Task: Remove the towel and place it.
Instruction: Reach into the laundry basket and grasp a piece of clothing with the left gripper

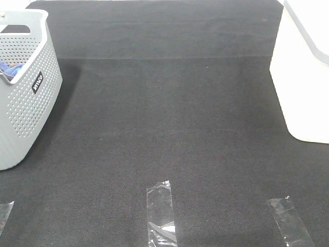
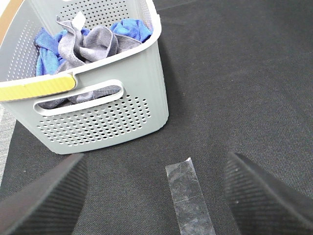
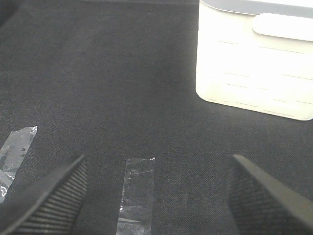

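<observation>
Towel (image 2: 95, 44) is the slate-grey cloth heaped inside the grey basket (image 2: 112, 122), twisted together with a bright blue cloth (image 2: 129, 29). One fold of it sags low enough to show through the basket's handle slot (image 2: 80, 98), under the yellow grip (image 2: 39, 88).

The left gripper (image 2: 156, 196) hovers outside the basket, just in front of the perforated wall with that slot. Below it are the black mat (image 2: 234, 73) and a strip of clear tape (image 2: 188, 191). Its jaws stand wide apart with nothing between them. The right gripper (image 3: 156, 196) is well apart from the grey basket, facing the white basket (image 3: 254, 68). It is also spread wide and empty.

The cloth looks soft, light and limp, so it should give under the pads and hang down once lifted rather than hold a shape. Weight is unlikely to matter. The harder parts look like its trailing length and the blue cloth wound into it, which may come up with it. A loose end could also drag on the basket's rim.

The best hold seems to be the raised grey fold at the top of the heap, near the basket's middle. There the pads can pinch a thick bunch of fabric clear of the blue. The small white tag (image 2: 78, 19) looks too slight to carry it.
</observation>
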{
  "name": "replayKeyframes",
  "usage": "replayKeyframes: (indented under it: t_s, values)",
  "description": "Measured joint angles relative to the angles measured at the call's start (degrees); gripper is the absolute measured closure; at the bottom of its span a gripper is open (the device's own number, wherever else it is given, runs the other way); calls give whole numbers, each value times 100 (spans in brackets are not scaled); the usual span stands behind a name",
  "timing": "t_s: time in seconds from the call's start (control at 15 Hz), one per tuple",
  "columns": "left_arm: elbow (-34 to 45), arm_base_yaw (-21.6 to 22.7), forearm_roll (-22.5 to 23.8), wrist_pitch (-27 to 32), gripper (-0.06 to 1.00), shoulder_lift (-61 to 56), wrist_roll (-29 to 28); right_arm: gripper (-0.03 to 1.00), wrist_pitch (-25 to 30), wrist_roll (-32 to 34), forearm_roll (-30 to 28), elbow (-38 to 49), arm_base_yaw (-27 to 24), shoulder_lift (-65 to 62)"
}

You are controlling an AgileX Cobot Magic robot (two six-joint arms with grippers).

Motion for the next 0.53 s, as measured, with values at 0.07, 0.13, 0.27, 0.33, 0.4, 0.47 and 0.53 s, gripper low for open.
replayKeyframes:
  t_s: [0.07, 0.13, 0.27, 0.33, 0.4, 0.47, 0.53]
  values:
    - [-17, 0, 6, -40, 21, 0, -80, 23, 0, 0, 0, 0, 0, 0]
    - [-80, 0, 46, -201, 21, 0, -155, 23, 0, 0, 0, 0, 0, 0]
    - [-212, 0, 80, -951, 21, 172, -223, 23, 0, 0, 0, 0, 0, 0]
    - [-229, 0, 92, -1381, 21, 430, -241, 23, 0, 0, 0, 0, 0, 0]
    - [-235, 0, 92, -1931, 21, 751, -315, 23, 0, 0, 0, 0, 0, 0]
    - [-246, 0, 109, -2429, 21, 1140, -413, 23, 0, 0, 0, 0, 0, 0]
    - [-321, 0, 149, -2842, 21, 1656, -504, 23, 0, 0, 0, 0, 0, 0]
